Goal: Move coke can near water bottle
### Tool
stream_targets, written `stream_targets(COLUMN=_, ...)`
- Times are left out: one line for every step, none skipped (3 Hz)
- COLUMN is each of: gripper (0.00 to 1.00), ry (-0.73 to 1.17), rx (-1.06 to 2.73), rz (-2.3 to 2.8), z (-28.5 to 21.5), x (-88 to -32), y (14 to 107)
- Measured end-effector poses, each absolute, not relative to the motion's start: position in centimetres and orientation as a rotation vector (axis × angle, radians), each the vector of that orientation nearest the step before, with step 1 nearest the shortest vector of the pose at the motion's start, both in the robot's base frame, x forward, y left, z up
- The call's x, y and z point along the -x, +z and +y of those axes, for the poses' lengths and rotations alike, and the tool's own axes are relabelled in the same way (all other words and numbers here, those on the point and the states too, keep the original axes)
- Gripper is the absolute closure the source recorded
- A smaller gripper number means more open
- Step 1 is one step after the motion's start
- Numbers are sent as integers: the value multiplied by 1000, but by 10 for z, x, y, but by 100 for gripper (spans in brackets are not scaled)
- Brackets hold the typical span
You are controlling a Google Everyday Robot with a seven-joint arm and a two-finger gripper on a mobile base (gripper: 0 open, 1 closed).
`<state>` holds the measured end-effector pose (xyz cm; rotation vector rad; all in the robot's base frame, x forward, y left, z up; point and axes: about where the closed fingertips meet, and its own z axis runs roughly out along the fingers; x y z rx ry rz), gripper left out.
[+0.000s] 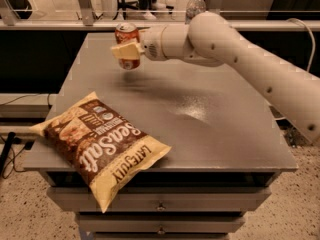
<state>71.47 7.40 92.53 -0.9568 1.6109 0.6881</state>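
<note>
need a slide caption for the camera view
Gripper holds the coke can above the table, water bottle behind the arm, chip bag up front.
</note>
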Motion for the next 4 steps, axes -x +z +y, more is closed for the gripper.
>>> stream_targets(gripper=100, ry=614, rx=883, rz=1598, z=17, x=-690, y=927)
stream_targets(gripper=100, ry=577, rx=844, rz=1612, z=-18, x=-687, y=927)
stream_targets(gripper=100, ry=514, rx=840, rz=1600, z=-33, x=-694, y=939)
stream_targets(gripper=100, ry=336, rx=792, rz=1584, z=-100, x=-713, y=980)
